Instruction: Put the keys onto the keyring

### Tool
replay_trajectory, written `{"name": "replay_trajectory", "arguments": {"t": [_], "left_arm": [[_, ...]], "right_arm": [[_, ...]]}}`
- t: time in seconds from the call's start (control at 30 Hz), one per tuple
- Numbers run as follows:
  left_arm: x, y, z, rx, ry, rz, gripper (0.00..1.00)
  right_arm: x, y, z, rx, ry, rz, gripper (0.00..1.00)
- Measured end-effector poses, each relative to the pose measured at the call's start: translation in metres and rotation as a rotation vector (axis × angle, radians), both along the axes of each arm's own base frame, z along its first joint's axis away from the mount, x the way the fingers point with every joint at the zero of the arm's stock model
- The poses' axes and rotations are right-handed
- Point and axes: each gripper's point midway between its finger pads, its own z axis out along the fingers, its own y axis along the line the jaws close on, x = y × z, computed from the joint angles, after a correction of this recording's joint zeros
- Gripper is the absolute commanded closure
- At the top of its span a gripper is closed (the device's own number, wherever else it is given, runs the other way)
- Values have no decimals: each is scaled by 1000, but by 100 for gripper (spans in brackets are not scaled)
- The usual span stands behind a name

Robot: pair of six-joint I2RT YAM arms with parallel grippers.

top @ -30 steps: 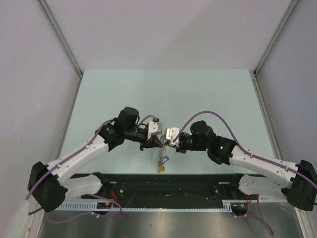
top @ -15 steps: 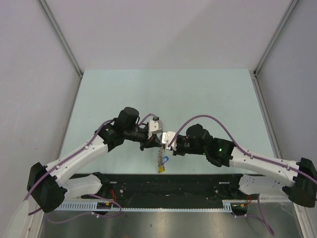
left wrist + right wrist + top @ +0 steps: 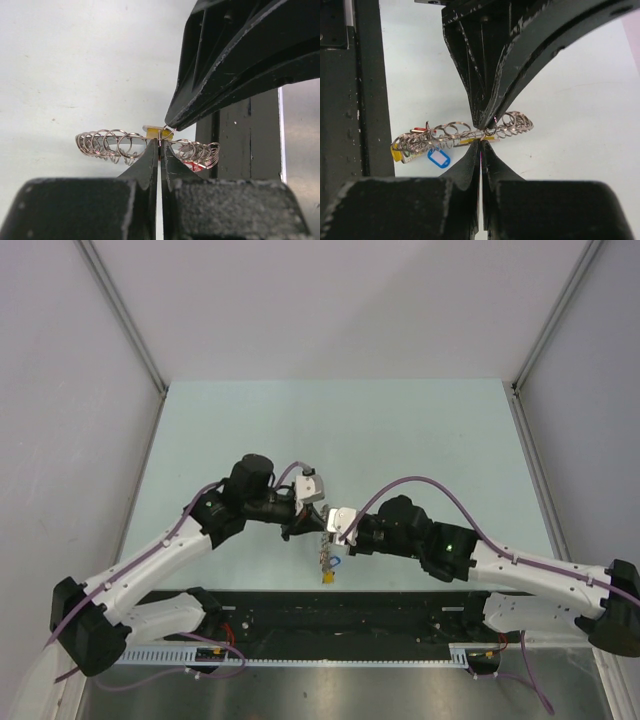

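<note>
The keyring (image 3: 450, 134) is a long bundle of small silver rings with a blue tag (image 3: 438, 158), a yellow tag (image 3: 396, 154) and a red one. In the top view it sits under the two meeting grippers (image 3: 327, 558). My left gripper (image 3: 160, 143) is shut on a thin wire of the keyring (image 3: 107, 144). My right gripper (image 3: 481, 143) comes from the opposite side, tip to tip with the left gripper (image 3: 487, 122). It is shut on the same thin wire.
A black rail (image 3: 330, 612) with cable ducts runs along the near table edge, just below the bundle. The pale green table (image 3: 340, 430) stretches back to grey walls on three sides.
Both grippers have hardly moved, staying tip to tip. The right arm has turned its gripper a little. The bundle stays in about the same place.
</note>
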Motion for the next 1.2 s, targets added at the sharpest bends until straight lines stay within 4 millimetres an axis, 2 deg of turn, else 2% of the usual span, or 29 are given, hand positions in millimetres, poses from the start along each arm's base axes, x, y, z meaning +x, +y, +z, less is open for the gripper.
{"name": "replay_trajectory", "arguments": {"t": [0.23,0.5,0.6,0.73,1.07,1.2], "left_arm": [[2,2,29,-94,-60,46,100],[-1,4,39,-191,-82,87,100],[0,3,40,-207,-82,96,100],[2,2,42,-216,-92,98,99],[-1,-3,55,-265,-123,54,100],[-3,-4,55,-268,-121,45,100]], "right_arm": [[4,0,20,69,-28,-27,100],[2,-2,30,154,-35,-38,100],[3,-1,30,166,-38,-45,96],[4,0,31,180,-42,-48,86],[6,-2,24,175,-38,-56,78],[11,-3,25,183,-40,-72,72]]}}
